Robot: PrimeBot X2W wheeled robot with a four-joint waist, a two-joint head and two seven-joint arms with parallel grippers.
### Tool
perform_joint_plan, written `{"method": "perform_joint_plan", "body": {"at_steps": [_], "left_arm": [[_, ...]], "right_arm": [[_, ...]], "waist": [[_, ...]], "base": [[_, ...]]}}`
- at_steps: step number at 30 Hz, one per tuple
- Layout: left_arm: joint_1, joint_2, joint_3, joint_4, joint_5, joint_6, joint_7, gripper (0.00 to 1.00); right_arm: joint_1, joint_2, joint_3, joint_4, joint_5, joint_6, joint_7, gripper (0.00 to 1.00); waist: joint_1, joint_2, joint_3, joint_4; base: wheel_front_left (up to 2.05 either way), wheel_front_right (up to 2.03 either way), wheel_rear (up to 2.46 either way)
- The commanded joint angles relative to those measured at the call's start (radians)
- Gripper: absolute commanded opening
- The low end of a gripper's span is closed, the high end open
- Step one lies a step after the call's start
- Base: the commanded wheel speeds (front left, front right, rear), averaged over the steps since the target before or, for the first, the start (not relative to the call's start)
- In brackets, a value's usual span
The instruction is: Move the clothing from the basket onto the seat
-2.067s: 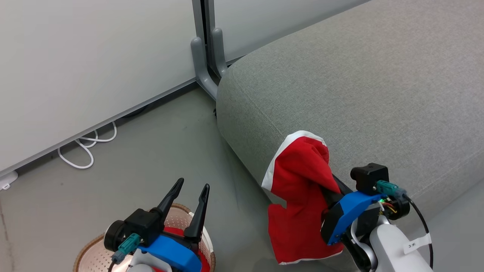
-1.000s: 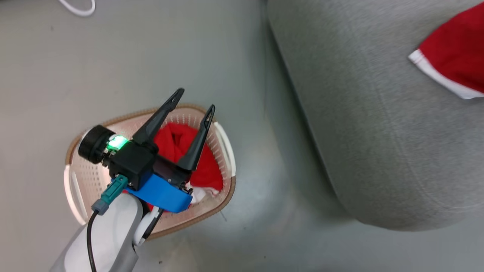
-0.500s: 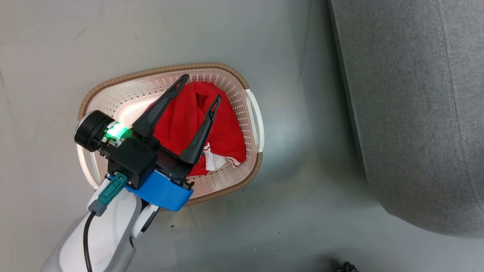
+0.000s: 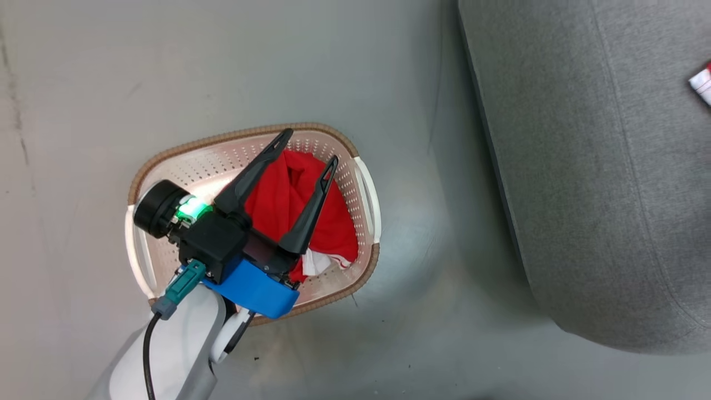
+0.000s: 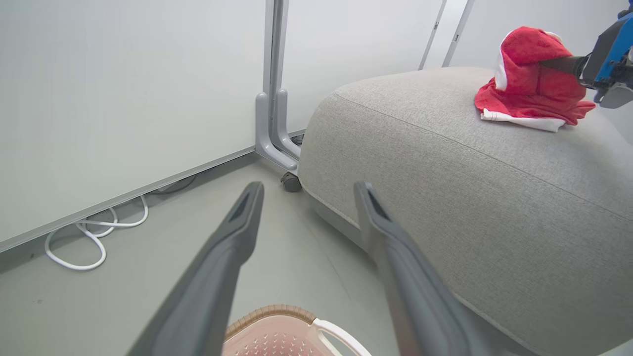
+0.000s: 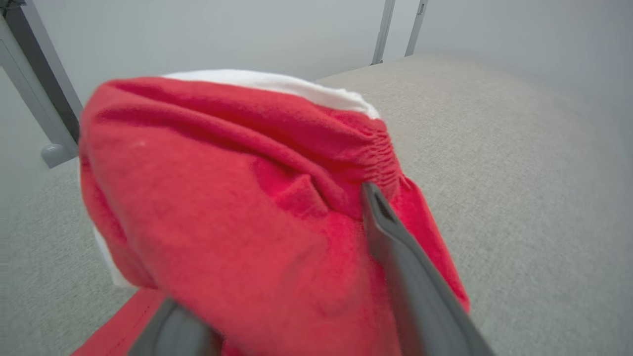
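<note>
Plainly soft and light, the red clothing (image 4: pixel 278 194) in the basket (image 4: pixel 222 138) would crumple under any grip, so a raised fold near its middle looked the best hold. Above it the left pincer (image 4: pixel 311 146) hung wide and empty, fingers nearly level. Further right, another garment (image 5: pixel 529 84) lay on the seat (image 5: pixel 445 163), loose between the spread right pincer (image 6: pixel 267 247).

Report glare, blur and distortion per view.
Head view: glare washes out the basket wall; a green light glows behind the left gripper. Left wrist view: wide-angle stretch enlarges its fingers. Right wrist view: the clothing is close and blurred.
</note>
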Motion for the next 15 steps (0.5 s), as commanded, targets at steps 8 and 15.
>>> {"method": "perform_joint_plan", "body": {"at_steps": [8,15], "left_arm": [[0.07,-0.056,0.014,0.044,-0.046,-0.001,-0.005,1.0],[0.152,-0.103,0.065,0.082,-0.078,-0.001,-0.005,1.0]], "right_arm": [[0.101,0.003,0.089,0.049,-0.072,0.0,0.003,1.0],[0.212,0.039,0.187,0.02,-0.075,0.0,0.006,1.0]], "waist": [[-0.0001,0.0,-0.185,0.025],[-0.0001,0.0,-0.332,0.052]], "base": [[0.0,0.0,0.0],[0.0,0.0,0.0]]}}
